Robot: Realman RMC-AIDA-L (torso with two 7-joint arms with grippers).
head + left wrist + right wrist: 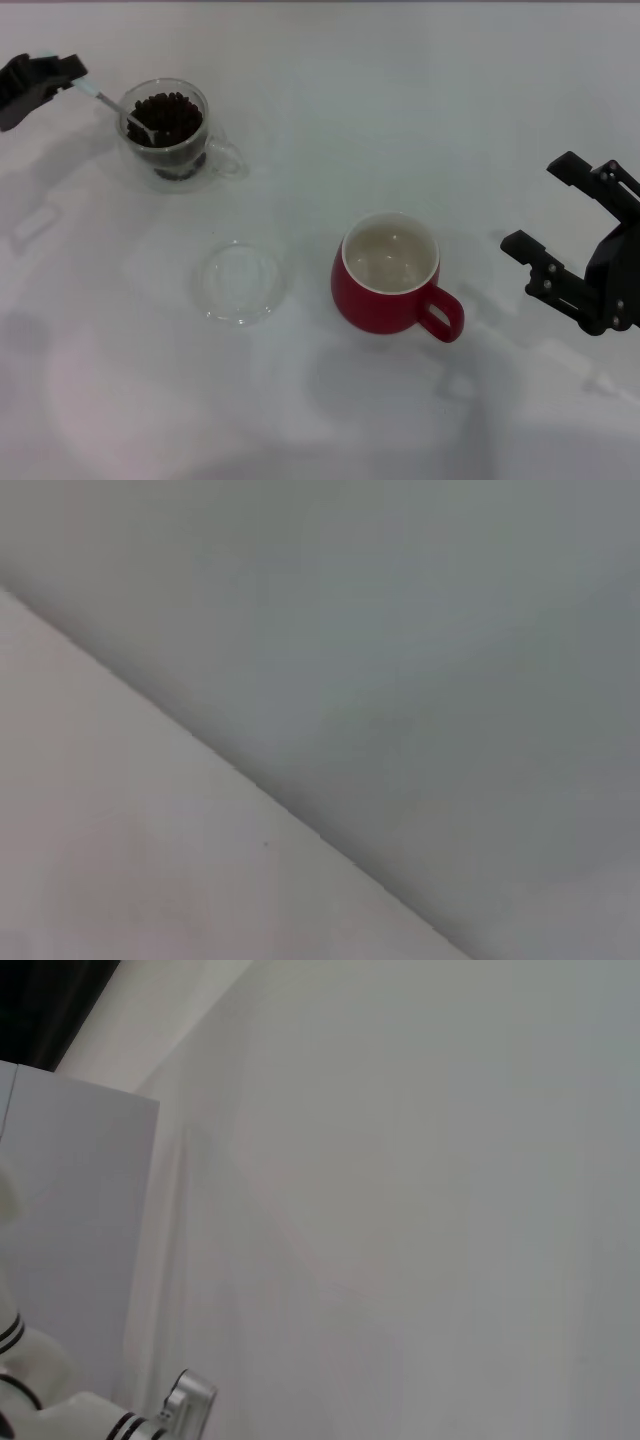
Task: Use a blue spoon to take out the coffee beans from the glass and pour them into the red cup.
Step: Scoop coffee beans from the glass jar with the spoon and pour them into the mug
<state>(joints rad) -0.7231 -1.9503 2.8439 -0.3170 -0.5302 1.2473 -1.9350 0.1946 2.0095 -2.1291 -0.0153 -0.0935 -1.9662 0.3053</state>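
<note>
**Operator:** How far along are you?

**Observer:** You're at the start. The red cup [387,272] looks empty, its cream inside bare, and the coffee beans [166,119] sit heaped in the glass [168,135] at the far left.

**Operator:** And the spoon?

**Observer:** Your left gripper [45,78], far left, is clamped on the handle of the blue spoon [112,108]; the spoon slants right with its bowl dipped in the beans. Lifting, carrying and pouring remain.

**Operator:** The other arm?

**Observer:** Your right gripper [545,215] waits at the right edge, jaws wide, holding nothing.
</note>
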